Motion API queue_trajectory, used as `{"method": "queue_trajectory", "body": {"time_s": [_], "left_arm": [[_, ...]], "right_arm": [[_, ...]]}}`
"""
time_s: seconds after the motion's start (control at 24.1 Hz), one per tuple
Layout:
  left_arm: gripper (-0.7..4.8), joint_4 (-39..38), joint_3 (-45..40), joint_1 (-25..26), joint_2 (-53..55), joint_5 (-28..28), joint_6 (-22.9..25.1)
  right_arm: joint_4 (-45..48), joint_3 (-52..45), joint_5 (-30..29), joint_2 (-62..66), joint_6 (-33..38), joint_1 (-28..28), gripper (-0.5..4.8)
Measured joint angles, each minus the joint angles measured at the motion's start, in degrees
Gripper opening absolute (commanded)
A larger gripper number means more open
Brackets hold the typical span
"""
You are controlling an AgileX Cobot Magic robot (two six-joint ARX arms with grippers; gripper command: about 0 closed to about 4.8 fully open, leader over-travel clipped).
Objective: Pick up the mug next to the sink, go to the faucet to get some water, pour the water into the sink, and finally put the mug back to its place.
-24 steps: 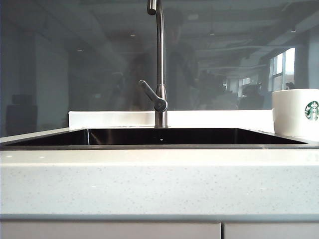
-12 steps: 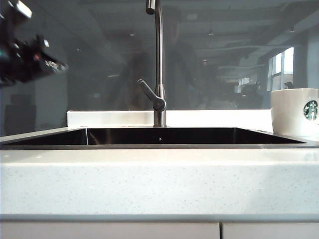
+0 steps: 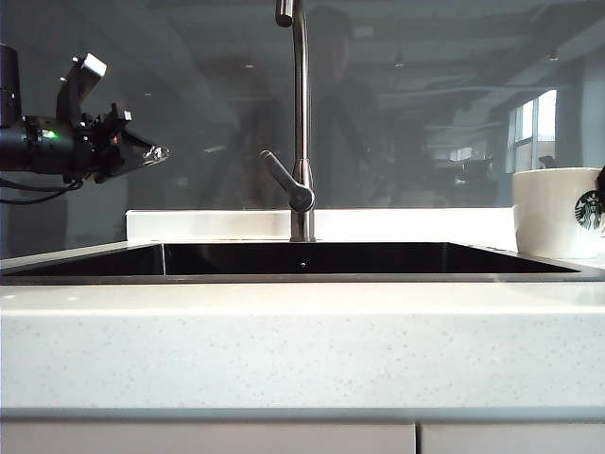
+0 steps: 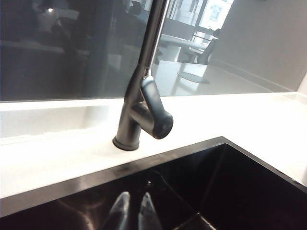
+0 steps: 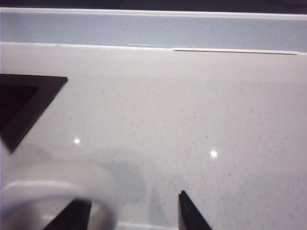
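Two grippers are at work over a speckled white countertop [image 3: 302,350], which fills the near part of the exterior view. Set into it, the sink [image 3: 302,259] shows as a dark recessed basin with a thin metal rim. On the counter just past the sink's right end stands the mug [image 3: 553,213], upright, its green logo partly covered by a dark tip at the view's right edge. In the right wrist view the right gripper [image 5: 132,211] is level beside the mug [image 5: 57,191], its fingers spread wide, one finger seen against the mug's open mouth and the other outside the rim; nothing is held. A corner of the sink [image 5: 24,103] lies beyond. The left gripper [image 3: 151,153] hovers high above the sink's left end, pointing toward the faucet [image 3: 301,123]. In the left wrist view its fingertips [image 4: 132,211] stand narrowly apart, empty, over the black basin [image 4: 192,191]. Behind the basin rises the faucet [image 4: 144,81], its grey lever [image 4: 156,112] angled forward. A dark reflective wall panel [image 3: 189,104] stands farthest back.
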Motion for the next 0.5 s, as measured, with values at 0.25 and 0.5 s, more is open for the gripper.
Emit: {"method": "queue_trajectory", "body": {"time_s": [0.25,0.5], "left_arm": [[0.28,0.2,0.0,-0.04,0.02,-1.2,0.02],[0.25,0.22,0.09,-0.04,0.11,-2.82,1.66]], "right_arm": [[0.92,3.43,-2.14,4.59,-0.04,0.7,1.28],[1.25,4.5,-3.61,5.29,0.28,1.27,0.39]]}}
